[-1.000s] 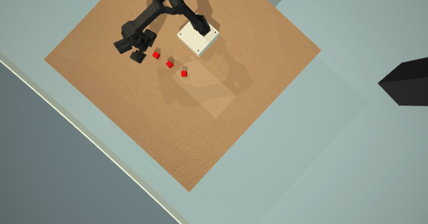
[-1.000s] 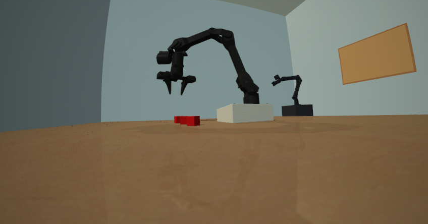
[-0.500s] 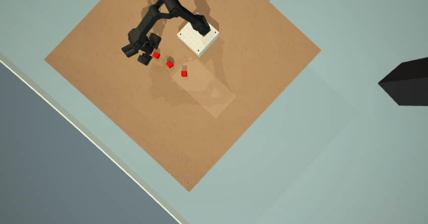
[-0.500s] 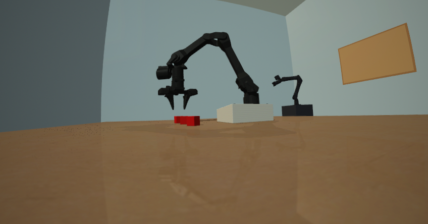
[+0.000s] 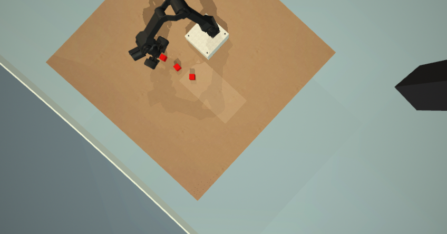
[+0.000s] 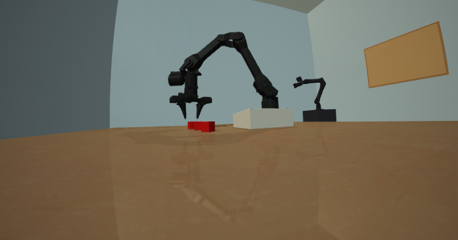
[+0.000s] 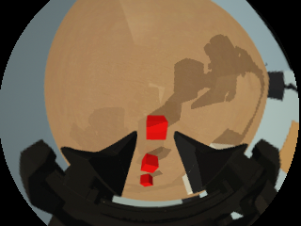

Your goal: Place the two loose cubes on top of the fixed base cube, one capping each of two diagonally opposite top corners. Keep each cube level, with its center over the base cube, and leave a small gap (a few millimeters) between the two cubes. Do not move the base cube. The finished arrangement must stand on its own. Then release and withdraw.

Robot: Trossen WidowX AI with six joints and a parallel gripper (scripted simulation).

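Three red cubes lie in a slanting row on the brown bench (image 5: pixel 251 112), each apart from its neighbour. From above, the end cube (image 5: pixel 162 57) sits just beside the black hand (image 5: pixel 155 56), the middle cube (image 5: pixel 177 67) lies a little farther along, and the far cube (image 5: pixel 192 77) rests on the edge of a paler rectangular patch (image 5: pixel 213 92) of the bench. Which of the three is the fixed base I cannot tell from these views.

The hand is released, its two pointed fingers (image 6: pixel 182 110) spread apart and aimed straight down with nothing between them. In the side view the hand (image 6: pixel 191 111) hangs above the cubes, fingertips a short way over the nearest one and not touching it; there the three reds (image 6: pixel 201 125) overlap into one low block. The wrist camera looks down between the fingers onto the row, the biggest cube (image 7: pixel 156 127) lying between the tips.

The arm (image 6: pixel 224 44) arches up from a white mounting plate (image 5: pixel 200 45) near the cubes. A second, smaller arm (image 6: pixel 313 86) stands on a dark box in the background.
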